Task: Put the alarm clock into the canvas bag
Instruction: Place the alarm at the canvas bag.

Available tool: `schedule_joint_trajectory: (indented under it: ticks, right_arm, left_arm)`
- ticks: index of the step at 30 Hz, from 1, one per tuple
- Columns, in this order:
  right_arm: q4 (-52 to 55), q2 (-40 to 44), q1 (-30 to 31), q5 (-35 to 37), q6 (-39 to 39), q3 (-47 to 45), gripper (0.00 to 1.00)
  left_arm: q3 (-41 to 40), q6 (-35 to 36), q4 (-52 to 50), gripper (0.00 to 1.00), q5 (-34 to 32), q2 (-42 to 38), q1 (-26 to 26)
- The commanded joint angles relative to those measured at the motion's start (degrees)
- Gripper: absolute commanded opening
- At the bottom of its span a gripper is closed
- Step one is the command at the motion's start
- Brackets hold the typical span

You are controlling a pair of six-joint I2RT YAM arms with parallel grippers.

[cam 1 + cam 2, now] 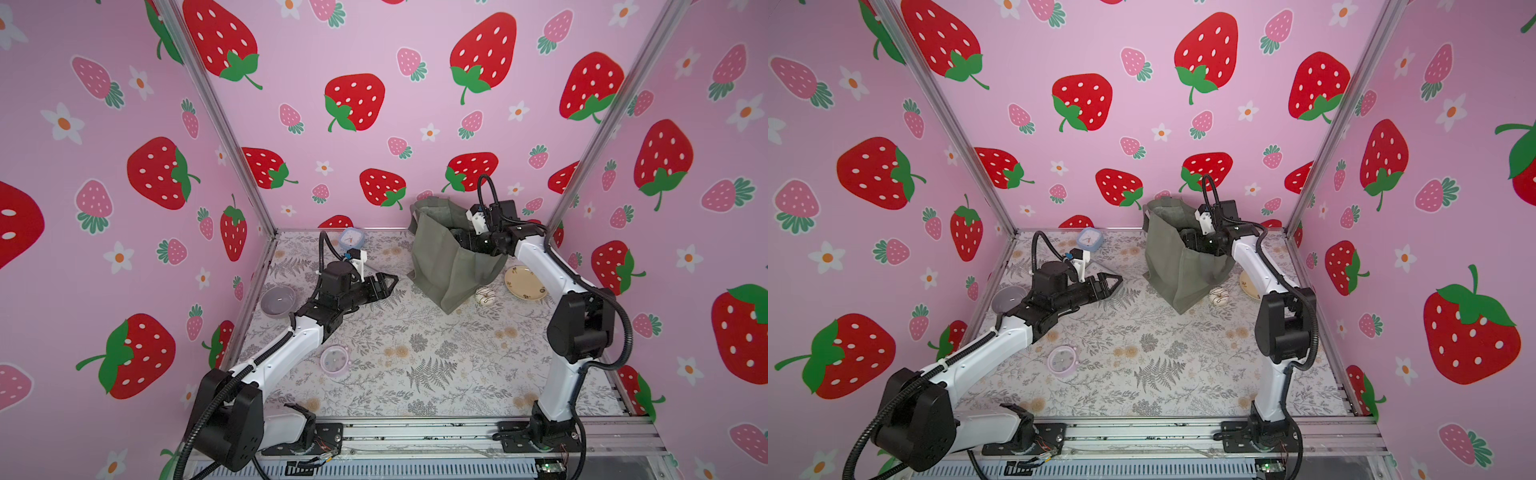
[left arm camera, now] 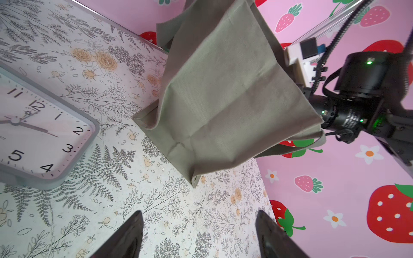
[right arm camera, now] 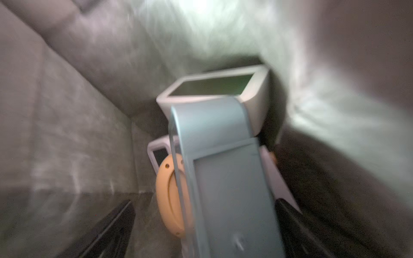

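The grey-green canvas bag (image 1: 444, 266) (image 1: 1175, 266) (image 2: 223, 100) stands at the back of the table. My right arm reaches into its mouth, so the fingertips are hidden in both top views. In the right wrist view my right gripper (image 3: 204, 202) is open inside the bag, around a blurred grey-blue alarm clock (image 3: 223, 178); one finger (image 3: 120, 219) stands clear of it. A white clock (image 3: 257, 100) and an orange one (image 3: 167, 196) lie beneath. My left gripper (image 1: 390, 282) (image 1: 1115, 282) (image 2: 199, 223) hovers open and empty over the table, left of the bag.
A blue square clock (image 1: 351, 239) (image 2: 40, 134) stands at the back left, and a pink round clock (image 1: 334, 360) lies near the left arm. A grey bowl (image 1: 277, 300) sits at the left edge. A doughnut (image 1: 485, 296) and a cream plate (image 1: 524, 282) lie right of the bag.
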State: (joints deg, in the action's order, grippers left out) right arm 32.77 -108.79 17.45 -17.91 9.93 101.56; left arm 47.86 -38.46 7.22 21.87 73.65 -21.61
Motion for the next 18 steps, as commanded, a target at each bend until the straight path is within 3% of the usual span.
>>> schedule_joint_trajectory:
  ticks: [1, 12, 18]
  right_arm:
    - [-3.9, 8.5, 0.1, 4.5, 2.5, 3.0, 1.0]
    - [-13.4, 25.6, 1.4, 4.3, 2.7, -7.0, 1.0]
    - [-13.5, 28.2, 6.8, -2.4, -1.1, -11.6, 1.0]
  left_arm:
    - [2.1, 1.5, -4.0, 0.8, -2.7, -2.1, 0.5]
    - [0.1, -0.7, -8.5, 0.85, -7.4, -6.3, 2.4]
    - [-1.9, -3.3, -9.5, 0.86, -7.7, -7.6, 4.9]
